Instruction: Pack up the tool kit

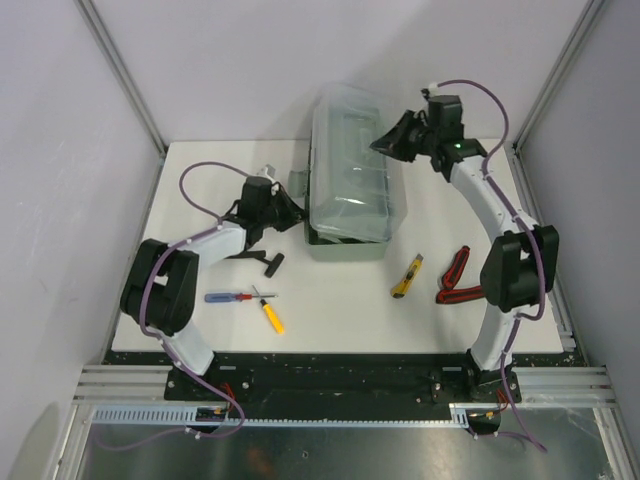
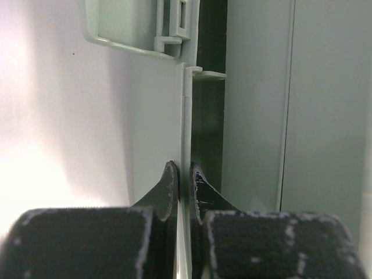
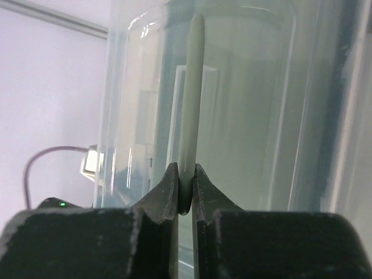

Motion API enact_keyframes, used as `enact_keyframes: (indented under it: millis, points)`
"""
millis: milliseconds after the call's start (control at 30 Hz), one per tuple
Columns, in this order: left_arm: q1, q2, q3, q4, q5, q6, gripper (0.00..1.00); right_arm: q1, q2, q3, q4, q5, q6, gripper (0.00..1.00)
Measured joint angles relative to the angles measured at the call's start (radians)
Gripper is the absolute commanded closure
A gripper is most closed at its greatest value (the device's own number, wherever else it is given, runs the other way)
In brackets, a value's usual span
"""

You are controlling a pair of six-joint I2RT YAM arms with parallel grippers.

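Observation:
The tool kit box (image 1: 345, 240) is sage green with a clear lid (image 1: 350, 170) and stands at the table's middle back. My left gripper (image 1: 291, 213) is shut on the box's thin green left edge (image 2: 185, 116), its fingertips (image 2: 170, 180) pinching it. My right gripper (image 1: 386, 146) is shut on a pale green tab (image 3: 190, 99) at the lid's right side. I cannot tell if the lid is fully down. On the table lie a hammer (image 1: 271, 263), a blue screwdriver (image 1: 228, 297), a yellow screwdriver (image 1: 271, 316), a yellow knife (image 1: 407, 277) and red pliers (image 1: 457, 277).
The white table (image 1: 340, 320) is walled by a metal frame with side panels close on the left and right. The loose tools lie in a row in front of the box, between the two arm bases. The right arm's cable (image 1: 480, 100) loops above the wrist.

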Motion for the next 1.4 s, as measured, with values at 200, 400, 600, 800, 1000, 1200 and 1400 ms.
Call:
enact_keyframes:
  millis: [200, 400, 600, 800, 1000, 1200, 1400]
  points:
    - [0.008, -0.026, -0.03, 0.011, -0.021, -0.011, 1.0, -0.16, -0.08, -0.155, 0.152, -0.185, 0.105, 1.0]
    - [0.017, -0.055, -0.059, 0.012, -0.037, -0.011, 1.0, -0.287, -0.105, -0.307, 0.356, -0.359, 0.226, 1.0]
    - [0.046, -0.089, -0.082, -0.012, -0.052, -0.006, 1.0, -0.349, -0.061, -0.369, 0.495, -0.46, 0.3, 1.0]
    - [0.063, -0.115, -0.095, -0.037, -0.08, 0.003, 1.0, -0.367, 0.035, -0.385, 0.692, -0.541, 0.415, 0.97]
    - [0.084, -0.142, -0.105, -0.066, -0.117, 0.017, 1.0, -0.369, 0.134, -0.436, 0.966, -0.583, 0.606, 0.78]
    - [0.101, -0.159, -0.115, -0.079, -0.135, 0.031, 1.0, -0.368, 0.195, -0.482, 1.106, -0.594, 0.703, 0.55]
    - [0.104, -0.162, -0.115, -0.084, -0.137, 0.044, 1.0, -0.367, 0.197, -0.488, 1.099, -0.6, 0.684, 0.42]
